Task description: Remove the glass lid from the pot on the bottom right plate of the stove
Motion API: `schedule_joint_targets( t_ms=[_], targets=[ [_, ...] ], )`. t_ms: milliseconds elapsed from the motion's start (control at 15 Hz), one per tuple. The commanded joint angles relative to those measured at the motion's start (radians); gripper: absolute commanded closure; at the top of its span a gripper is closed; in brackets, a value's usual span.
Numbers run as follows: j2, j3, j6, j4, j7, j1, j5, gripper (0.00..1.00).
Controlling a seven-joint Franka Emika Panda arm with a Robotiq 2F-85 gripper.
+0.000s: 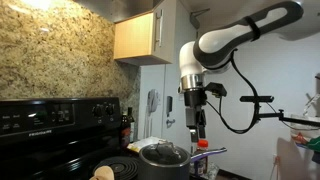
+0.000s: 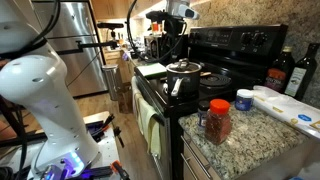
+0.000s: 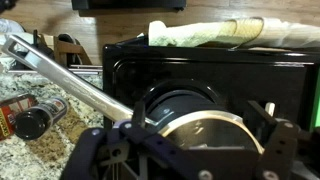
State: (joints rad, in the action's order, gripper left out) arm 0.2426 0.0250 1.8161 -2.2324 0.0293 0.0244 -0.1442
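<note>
The dark pot [image 1: 161, 166] stands on the front burner of the black stove [image 1: 50, 128], with the glass lid [image 1: 163, 151] on it. Both also show in an exterior view, pot [image 2: 183, 79] and lid [image 2: 184, 67]. In the wrist view the lid [image 3: 205, 140] lies below me, and the pot's long handle [image 3: 60, 72] runs to the upper left. My gripper [image 3: 202, 118] is open, its fingers spread to either side of the lid and above it. In the exterior views the gripper [image 1: 198, 128] [image 2: 177, 45] hangs above the pot, not touching it.
A tan round object [image 1: 103, 172] lies on the stove near the pot. On the granite counter stand a spice jar [image 2: 217, 122], a white-lidded blue container [image 2: 244, 100] and dark bottles [image 2: 283, 72]. A wooden cabinet [image 1: 135, 38] hangs above.
</note>
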Motion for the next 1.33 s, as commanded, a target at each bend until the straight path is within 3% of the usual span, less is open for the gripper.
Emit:
schedule_joint_targets(
  t_ms=[0, 600, 867, 1267],
  targets=[
    [0.000, -0.008, -0.002, 0.002, -0.002, -0.009, -0.002, 0.00],
    [-0.106, -0.079, 0.031, 0.113, 0.034, 0.017, 0.062, 0.00],
    [-0.177, -0.096, 0.090, 0.184, 0.027, 0.027, 0.123, 0.00],
    [-0.289, -0.096, 0.089, 0.259, 0.030, 0.033, 0.140, 0.00]
  ],
)
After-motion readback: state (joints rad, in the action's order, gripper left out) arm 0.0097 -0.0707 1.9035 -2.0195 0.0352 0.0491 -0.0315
